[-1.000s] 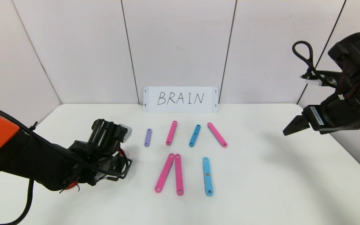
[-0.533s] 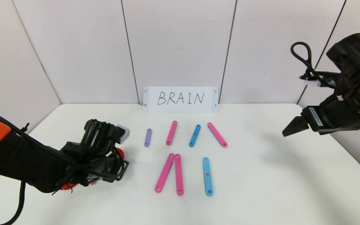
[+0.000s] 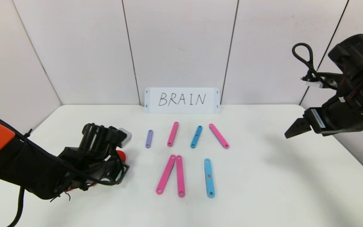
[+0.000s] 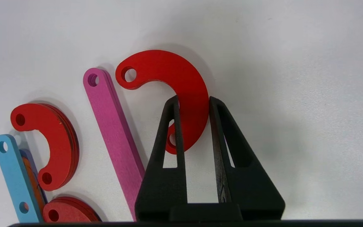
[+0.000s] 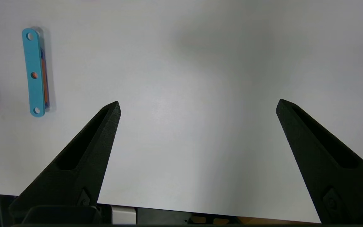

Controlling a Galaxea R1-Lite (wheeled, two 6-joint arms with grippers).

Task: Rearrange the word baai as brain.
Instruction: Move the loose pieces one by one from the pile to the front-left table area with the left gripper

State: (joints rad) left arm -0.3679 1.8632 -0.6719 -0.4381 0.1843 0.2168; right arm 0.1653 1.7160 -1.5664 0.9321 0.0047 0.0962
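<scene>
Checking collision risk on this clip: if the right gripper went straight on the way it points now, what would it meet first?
Probably nothing but bare table. The right gripper, jaws open, points at a bare part; the blue strip lies off to one side, though depth is hard to judge.

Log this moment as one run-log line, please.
left gripper: shut on red curved piece, by pink strip | right gripper: open, idle above table

Left tool [image 4: 194, 102] clamped on a red C-shaped curved piece [image 4: 181, 85], one black finger [image 4: 169, 126] on each side of its band. Pink strip [image 4: 112, 126] lies just beside it on the white desk [image 4: 295, 94]. Farther off: second red curve stack [image 4: 54, 138], light-blue strip [image 4: 13, 176], another red piece [image 4: 65, 212] at frame edge.
</scene>
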